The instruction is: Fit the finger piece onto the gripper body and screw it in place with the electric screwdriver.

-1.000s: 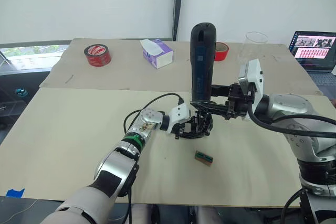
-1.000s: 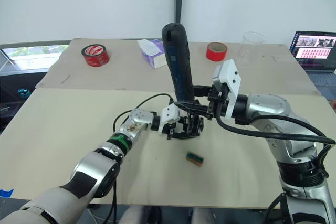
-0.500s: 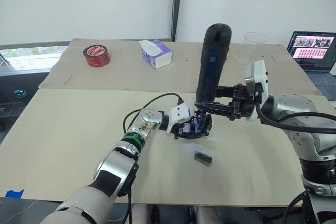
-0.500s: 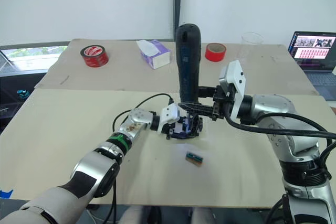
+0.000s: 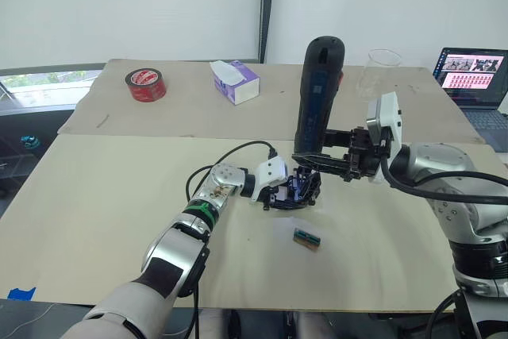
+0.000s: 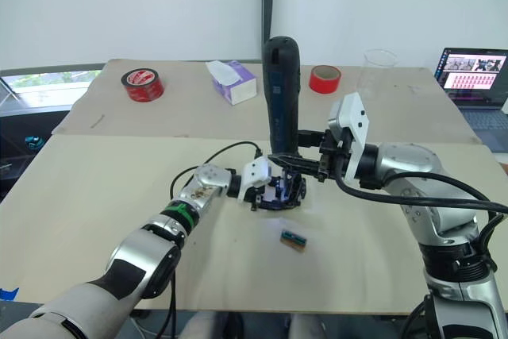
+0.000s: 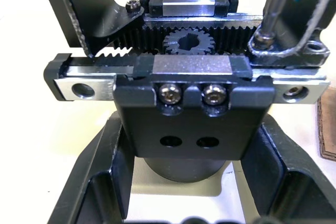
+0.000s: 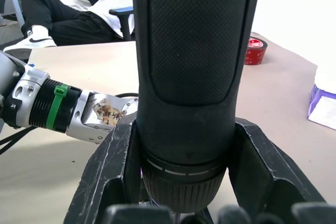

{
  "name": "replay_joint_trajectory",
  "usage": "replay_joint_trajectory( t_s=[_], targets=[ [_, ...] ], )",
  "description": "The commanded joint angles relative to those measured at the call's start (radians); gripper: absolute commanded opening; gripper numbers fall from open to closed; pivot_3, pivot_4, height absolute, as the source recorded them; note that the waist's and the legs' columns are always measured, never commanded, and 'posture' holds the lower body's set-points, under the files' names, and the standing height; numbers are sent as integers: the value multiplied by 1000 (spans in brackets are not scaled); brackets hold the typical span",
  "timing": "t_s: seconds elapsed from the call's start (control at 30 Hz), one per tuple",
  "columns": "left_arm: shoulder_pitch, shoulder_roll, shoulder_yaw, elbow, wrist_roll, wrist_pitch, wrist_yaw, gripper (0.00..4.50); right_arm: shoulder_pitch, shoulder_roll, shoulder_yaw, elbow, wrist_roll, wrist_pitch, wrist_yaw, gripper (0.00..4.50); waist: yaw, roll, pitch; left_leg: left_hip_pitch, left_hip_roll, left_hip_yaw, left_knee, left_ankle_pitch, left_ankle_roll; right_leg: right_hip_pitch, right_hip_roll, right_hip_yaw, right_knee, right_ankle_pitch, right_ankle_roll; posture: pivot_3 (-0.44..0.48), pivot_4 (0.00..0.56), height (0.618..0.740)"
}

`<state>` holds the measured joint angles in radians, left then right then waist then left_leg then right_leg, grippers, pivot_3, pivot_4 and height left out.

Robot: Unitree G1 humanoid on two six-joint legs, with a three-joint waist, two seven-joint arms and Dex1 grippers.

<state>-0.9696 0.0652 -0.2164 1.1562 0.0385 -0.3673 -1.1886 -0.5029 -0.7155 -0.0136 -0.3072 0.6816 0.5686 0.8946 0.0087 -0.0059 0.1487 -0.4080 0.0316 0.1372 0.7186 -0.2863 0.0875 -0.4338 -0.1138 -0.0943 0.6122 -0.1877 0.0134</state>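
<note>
surface: tan table (image 5: 95,196), red tape roll (image 5: 144,83), tissue box (image 5: 236,81), laptop (image 5: 475,75)
left gripper (image 5: 287,194): clamped on gripper body (image 7: 189,124), mid-table
right gripper (image 5: 311,166): closed round electric screwdriver (image 5: 315,97), upright, bit on finger piece (image 7: 294,24)

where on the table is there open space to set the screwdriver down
The front board is bare on the robot's left of the left gripper, and also on the right between the green-and-brown block and the front edge. It is crowded mid-table, where the gripper body sits under the electric screwdriver in the right gripper.
</note>
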Motion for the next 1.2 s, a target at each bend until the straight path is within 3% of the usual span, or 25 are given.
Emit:
replay_joint_trajectory(
  t_s=[0.03, 0.23, 0.47, 0.7, 0.83, 0.9, 1.0, 1.1, 1.2],
  targets=[
    [-21, 13, 31, -38, -18, -25, 0, 2279, 75, 1, 12, 23, -80, 34, -80, 1903, 0, 0, 0, 0, 0, 0, 0, 0, 0, 0, 0, 0, 0, 0, 0, 0, 150, 740],
    [-7, 8, 27, -44, -16, -24, 0, 2279, 92, 34, -76, -130, -18, 57, -202, 1903, 0, 0, 0, -1, 0, 0, 0, 0, 0, -1, 0, 0, 0, 0, 0, 0, 150, 740],
    [6, 0, 17, -43, -7, -20, -8, 2279, -33, 64, -187, -318, 176, 127, -352, 1903, 1, 0, 0, -7, 0, 1, 0, 1, -1, -7, 0, 0, 0, 0, 0, 0, 150, 740],
    [-8, -2, 12, -22, 9, -9, -1, 2279, -126, 42, -193, -375, 328, 169, -355, 1903, 1, 0, 0, -7, 0, 0, -2, 1, -1, -6, 1, -1, 0, 0, 0, 0, 150, 740],
    [-28, 14, 17, -12, 8, 22, -7, 2279, -22, 5, -196, -445, 457, 206, -339, 1904, 3, 0, 1, -7, -1, 0, -1, 0, 0, -5, 0, -1, -1, 0, -1, 0, 150, 740],
    [-30, 41, 18, -27, 2, 14, -51, 3307, 53, -5, -203, -480, 472, 202, -343, 1903, 2, 0, 1, -7, -1, 0, -1, 0, 0, -5, 0, 0, -1, 0, -1, 0, 150, 740],
    [0, 122, 5, -122, -32, 28, -239, 4500, 237, -3, -230, -547, 415, 162, -348, 1903, 0, 0, 1, -7, 0, 0, -3, 1, -1, -6, 0, -1, -1, 0, -1, 0, 150, 740],
    [74, 187, -25, -291, -93, 115, -390, 4500, 363, -8, -270, -592, 376, 122, -344, 1903, -3, 0, 0, -7, 0, 1, -4, 2, -2, -7, 1, 0, 1, 0, -1, 0, 150, 740],
    [192, 253, -95, -549, -176, 227, -426, 4500, 471, 4, -321, -618, 320, 82, -353, 1903, 2, 1, 0, -6, 0, 0, -3, 2, -2, -6, 1, 1, 0, 0, -1, 0, 150, 740]
  ],
)
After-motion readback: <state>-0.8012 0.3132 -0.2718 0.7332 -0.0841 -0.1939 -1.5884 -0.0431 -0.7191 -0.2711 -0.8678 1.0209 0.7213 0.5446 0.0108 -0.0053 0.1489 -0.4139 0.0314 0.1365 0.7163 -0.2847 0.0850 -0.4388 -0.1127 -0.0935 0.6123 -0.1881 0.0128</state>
